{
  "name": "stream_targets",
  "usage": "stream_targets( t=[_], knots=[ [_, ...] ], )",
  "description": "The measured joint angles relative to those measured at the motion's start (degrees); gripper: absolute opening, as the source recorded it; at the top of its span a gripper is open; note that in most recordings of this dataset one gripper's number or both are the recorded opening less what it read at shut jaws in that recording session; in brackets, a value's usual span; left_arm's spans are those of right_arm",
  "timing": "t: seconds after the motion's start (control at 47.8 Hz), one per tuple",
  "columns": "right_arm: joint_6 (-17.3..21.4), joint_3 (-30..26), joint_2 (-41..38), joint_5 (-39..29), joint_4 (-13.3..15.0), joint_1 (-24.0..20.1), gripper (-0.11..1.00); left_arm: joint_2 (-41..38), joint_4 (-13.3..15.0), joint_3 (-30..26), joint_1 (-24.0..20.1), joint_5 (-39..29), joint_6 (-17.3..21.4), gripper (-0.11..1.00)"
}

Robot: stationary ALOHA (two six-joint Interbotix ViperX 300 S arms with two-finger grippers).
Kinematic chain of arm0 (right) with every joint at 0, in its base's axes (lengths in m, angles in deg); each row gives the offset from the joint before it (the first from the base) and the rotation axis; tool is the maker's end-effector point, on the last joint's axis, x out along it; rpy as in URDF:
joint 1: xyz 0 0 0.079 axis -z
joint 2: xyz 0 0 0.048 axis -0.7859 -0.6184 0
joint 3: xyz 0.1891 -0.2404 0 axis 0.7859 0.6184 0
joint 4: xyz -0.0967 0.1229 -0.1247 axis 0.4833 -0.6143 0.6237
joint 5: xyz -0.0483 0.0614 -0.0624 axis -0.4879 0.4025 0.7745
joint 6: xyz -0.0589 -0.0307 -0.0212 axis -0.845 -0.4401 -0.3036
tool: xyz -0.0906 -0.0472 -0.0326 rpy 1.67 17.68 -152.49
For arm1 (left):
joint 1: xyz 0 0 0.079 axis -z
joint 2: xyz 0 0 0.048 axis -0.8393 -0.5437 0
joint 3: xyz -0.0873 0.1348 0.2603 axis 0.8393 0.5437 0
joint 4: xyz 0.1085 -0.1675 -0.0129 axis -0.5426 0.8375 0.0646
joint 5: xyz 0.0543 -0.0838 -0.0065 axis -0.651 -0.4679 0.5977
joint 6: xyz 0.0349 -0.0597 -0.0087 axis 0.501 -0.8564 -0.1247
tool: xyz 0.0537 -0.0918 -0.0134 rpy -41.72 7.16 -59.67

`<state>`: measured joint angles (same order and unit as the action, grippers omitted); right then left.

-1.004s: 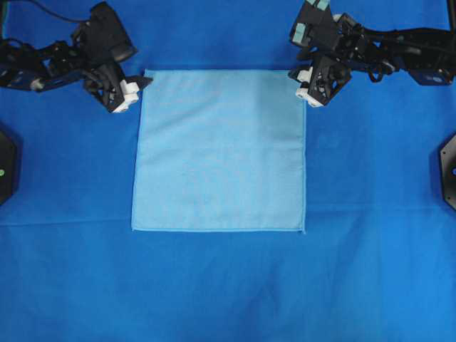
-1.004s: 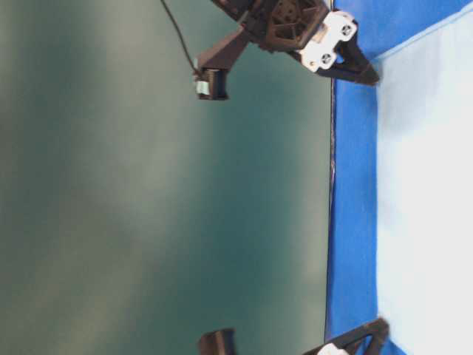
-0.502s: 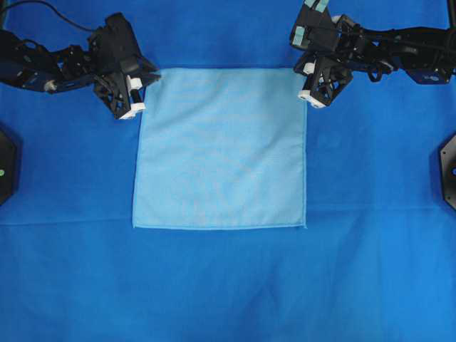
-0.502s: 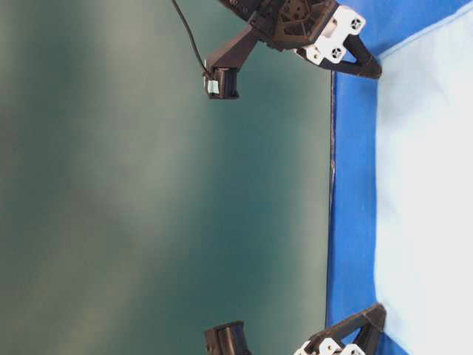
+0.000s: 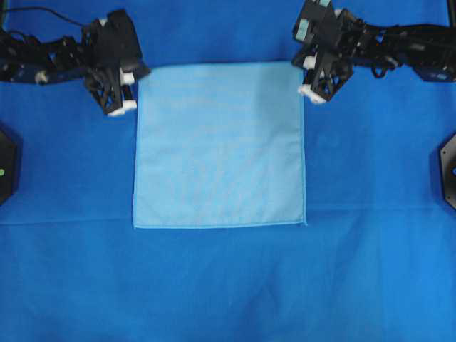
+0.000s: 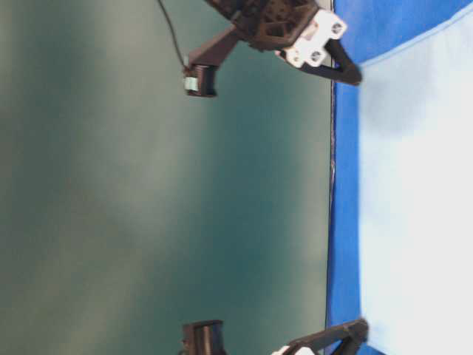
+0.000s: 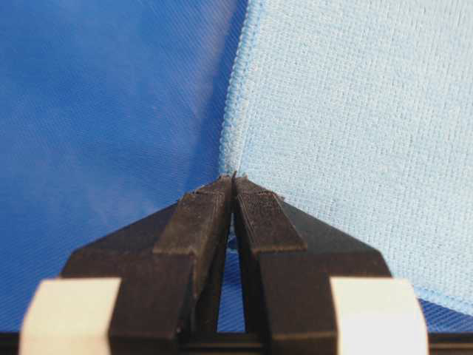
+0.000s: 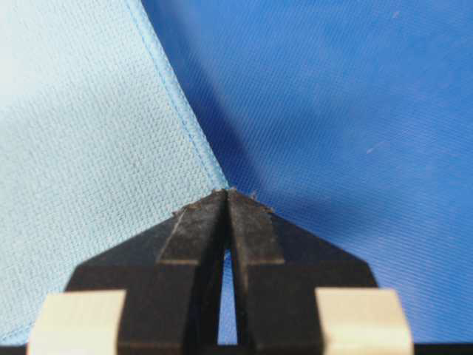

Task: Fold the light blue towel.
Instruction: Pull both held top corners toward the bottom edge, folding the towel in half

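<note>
The light blue towel [image 5: 219, 144] lies spread square in the middle of the surface [image 5: 228, 285], which is covered by a deeper royal-blue table covering [image 5: 370, 271]. Its near edge at six o'clock and both side hems run straight and lie flat. The far corners, at about eleven and one o'clock in the overhead view, are each caught by an arm.

The left gripper [image 5: 135, 73] has its black fingers [image 7: 196, 222] pressed together on the towel's far-left corner; in the left wrist view the hem runs straight into the closed tips. The right gripper [image 5: 302, 71] is likewise clamped on the far-right corner, its fingers [image 8: 251, 229] meeting right where the stitched edge ends. In the table-level view the towel's far edge stands a little off the covering between the two grippers.

Bare covering stretches wide toward six o'clock, and in bands at three and nine o'clock. Dark fixtures [image 5: 447, 171] sit at both side edges, well apart from the towel. Beyond the surface's far edge stands a plain dull-green backdrop [image 6: 148, 192].
</note>
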<state>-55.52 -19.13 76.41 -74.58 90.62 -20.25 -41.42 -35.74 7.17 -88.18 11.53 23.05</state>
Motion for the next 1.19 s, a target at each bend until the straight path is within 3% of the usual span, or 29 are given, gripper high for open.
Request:
stream_targets(
  t=[0.335,0.523,0.732,0.878,0.983,1.192],
  knots=[
    [0.5,0.2,3.2,-1.4,0.0,-1.6,0.00,1.8,0.0,-0.2,0.2,-1.1,-0.2,0.02],
    [0.8,0.8,3.8,-3.7,-1.3,-5.2,0.00,3.7,0.0,0.5,3.8,-4.1,-0.7,0.02],
    [1.0,2.2,5.8,-6.5,-4.6,-11.8,0.00,5.9,0.0,1.1,12.4,-9.1,-1.5,0.02],
    [2.7,3.3,6.8,-7.1,-6.9,-17.6,0.00,5.9,0.0,1.2,19.6,-12.1,-4.3,0.02],
    [4.7,3.8,6.9,-7.5,-7.6,-21.1,0.00,5.8,0.0,1.1,24.6,-13.6,-8.6,0.02],
    [10.9,4.1,6.9,-8.1,-7.7,-28.9,0.00,5.8,0.1,1.4,33.0,-14.1,-12.6,0.02]
  ],
)
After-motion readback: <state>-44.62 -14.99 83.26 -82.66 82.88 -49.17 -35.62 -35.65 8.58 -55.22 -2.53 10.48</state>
